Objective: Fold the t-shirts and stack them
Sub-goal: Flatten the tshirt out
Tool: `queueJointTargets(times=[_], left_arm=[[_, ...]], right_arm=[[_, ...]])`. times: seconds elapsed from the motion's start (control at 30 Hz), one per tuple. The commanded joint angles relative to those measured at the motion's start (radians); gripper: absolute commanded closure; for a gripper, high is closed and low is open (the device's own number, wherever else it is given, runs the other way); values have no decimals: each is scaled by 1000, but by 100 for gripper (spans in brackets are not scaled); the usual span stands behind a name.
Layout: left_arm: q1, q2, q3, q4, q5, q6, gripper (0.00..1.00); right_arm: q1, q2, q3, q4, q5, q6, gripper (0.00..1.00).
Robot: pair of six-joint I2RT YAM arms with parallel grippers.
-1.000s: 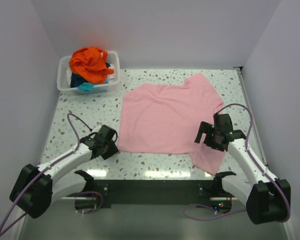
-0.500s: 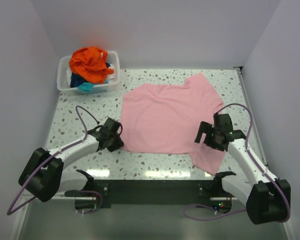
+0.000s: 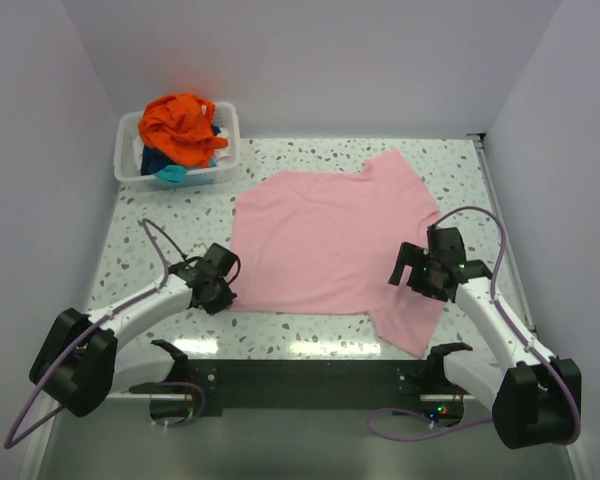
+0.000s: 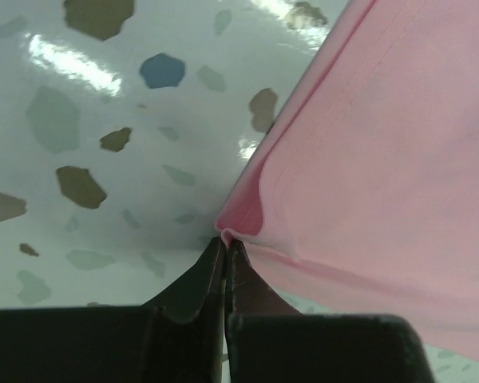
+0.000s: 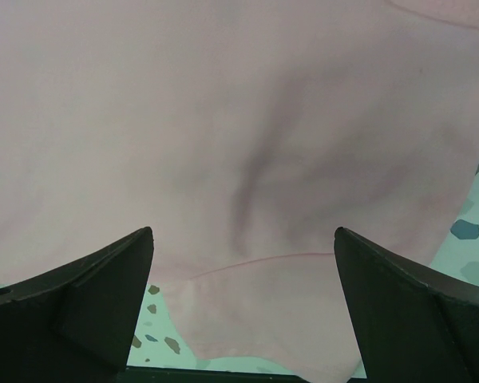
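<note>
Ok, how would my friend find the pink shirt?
Look at the speckled table. The pink shirt lies spread out in its middle. It alone lies flat; the other shirts are bunched in the white bin at the far left.

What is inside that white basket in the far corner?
A crumpled orange t-shirt lies on top, with teal cloth and darker blue cloth peeking out beneath. Whatever lies deeper in the bin is covered.

The light pink t-shirt (image 3: 330,240) lies spread nearly flat across the middle of the table (image 3: 150,235), with one sleeve toward the far right corner and the other at the near right edge. The bright orange t-shirt (image 3: 180,125) sits crumpled atop a teal t-shirt (image 3: 170,174) and a dark blue t-shirt (image 3: 152,160) in the white bin (image 3: 126,152) at the far left corner.
</note>
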Motion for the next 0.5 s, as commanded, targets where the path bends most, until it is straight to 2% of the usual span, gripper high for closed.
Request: queueJointTargets(times=[0.0, 0.23, 0.47], left_arm=[[1, -56, -39, -202, -65, -70, 100], [1, -173, -99, -201, 46, -119, 100], [1, -112, -77, -219, 12, -159, 99]], right_arm=[[1, 7, -12, 23, -26, -5, 1], [0, -2, -4, 6, -2, 1, 1], [1, -4, 8, 6, 18, 1, 1]])
